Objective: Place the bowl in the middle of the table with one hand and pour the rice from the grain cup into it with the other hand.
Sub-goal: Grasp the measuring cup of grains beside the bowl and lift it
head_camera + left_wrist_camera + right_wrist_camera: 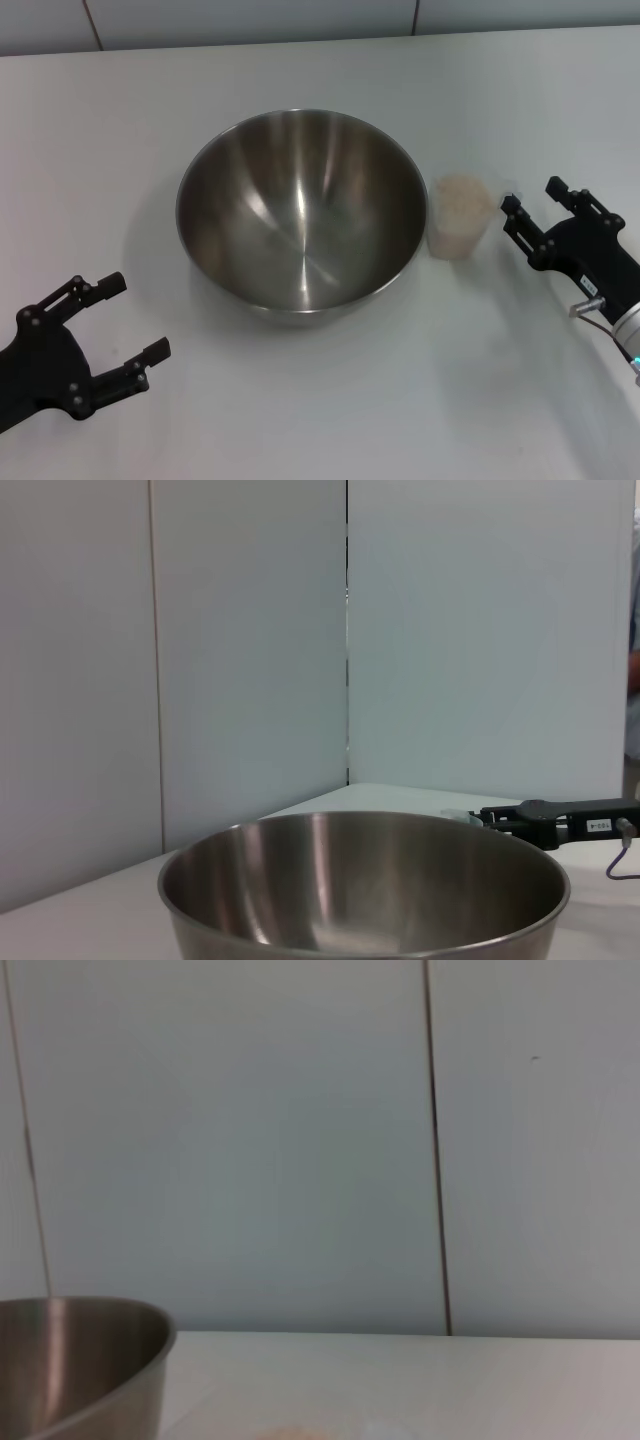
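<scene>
Bowl: we've got the bowl (302, 212) sitting upright near the middle of the table (320, 420). It's big, round, deep, shiny brushed steel, with pale streaks of light running down its inner wall, and we see nothing inside it.

Bowl up close: from the left wrist view the bowl (363, 890) fills the low part of the picture, rim level; from the right wrist view only one curved edge of the bowl (75, 1365) shows.

Cup: the grain cup (460, 216) stands upright just beside the bowl, on the robot's right side of it. We can't tell whether the two touch. It's clear, slightly frosted, and far smaller than the bowl.

Rice: we see the rice (460, 195) as a pale beige grainy mass filling the cup close to its rim.

Right gripper: the right gripper (531, 199) is just beside the cup on the side away from the bowl, fingers spread apart, nothing between them, not touching the cup. In the left wrist view we catch the right gripper (520, 818) as a black bar past the bowl's far rim.

Left gripper: the left gripper (135, 320) is at the near left of the table, well apart from the bowl, fingers wide apart and holding nothing.
</scene>
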